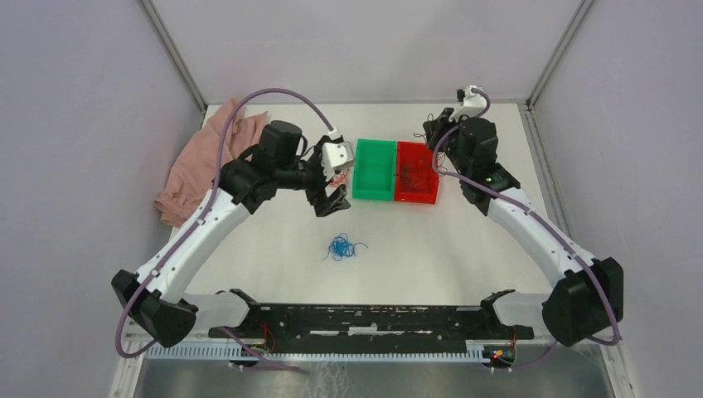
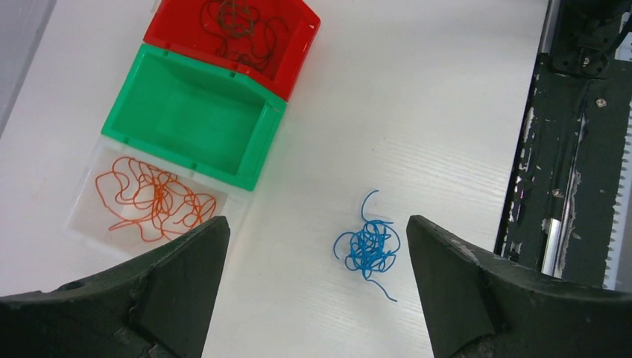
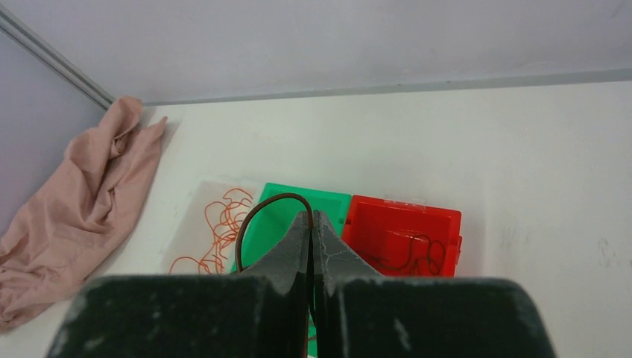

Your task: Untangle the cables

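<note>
A blue cable bundle (image 1: 342,247) lies loose on the white table; in the left wrist view the blue bundle (image 2: 367,246) sits just inside the right finger. My left gripper (image 1: 332,196) hovers above the table, open and empty (image 2: 317,224). Orange-red cables (image 2: 153,198) lie in a clear tray (image 2: 89,216). Dark brown-black cables (image 2: 238,26) lie in the red bin (image 2: 298,56). My right gripper (image 1: 433,133) is above the far edge of the red bin (image 1: 417,192). It is shut (image 3: 311,216) on a dark brown cable (image 3: 261,212) that loops out to the left.
An empty green bin (image 1: 373,192) stands against the red one, between it and the clear tray (image 3: 186,216). A pink cloth (image 1: 199,162) lies at the far left. A black rail (image 1: 365,319) runs along the near edge. The enclosure walls are close behind the bins.
</note>
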Available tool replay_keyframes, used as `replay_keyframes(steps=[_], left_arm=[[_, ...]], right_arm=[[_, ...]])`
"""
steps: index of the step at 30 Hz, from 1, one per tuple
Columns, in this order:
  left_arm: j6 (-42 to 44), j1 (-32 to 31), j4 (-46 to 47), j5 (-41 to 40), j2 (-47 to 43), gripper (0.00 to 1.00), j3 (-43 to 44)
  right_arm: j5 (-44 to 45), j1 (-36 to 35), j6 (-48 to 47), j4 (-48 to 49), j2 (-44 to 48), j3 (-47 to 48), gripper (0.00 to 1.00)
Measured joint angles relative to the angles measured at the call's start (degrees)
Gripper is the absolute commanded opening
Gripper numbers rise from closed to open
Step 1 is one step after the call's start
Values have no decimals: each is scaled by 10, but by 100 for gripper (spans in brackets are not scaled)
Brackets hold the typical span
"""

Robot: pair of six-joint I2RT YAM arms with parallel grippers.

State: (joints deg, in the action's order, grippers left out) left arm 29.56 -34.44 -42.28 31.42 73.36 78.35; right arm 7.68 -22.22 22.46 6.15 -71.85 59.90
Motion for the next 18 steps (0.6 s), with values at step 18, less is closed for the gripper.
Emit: replay_keyframes(steps=[18], left_arm=[[0,21,-19,-29,-81,85,-34]], right_arm=[[-17,38,-2,15,-148,37,1]])
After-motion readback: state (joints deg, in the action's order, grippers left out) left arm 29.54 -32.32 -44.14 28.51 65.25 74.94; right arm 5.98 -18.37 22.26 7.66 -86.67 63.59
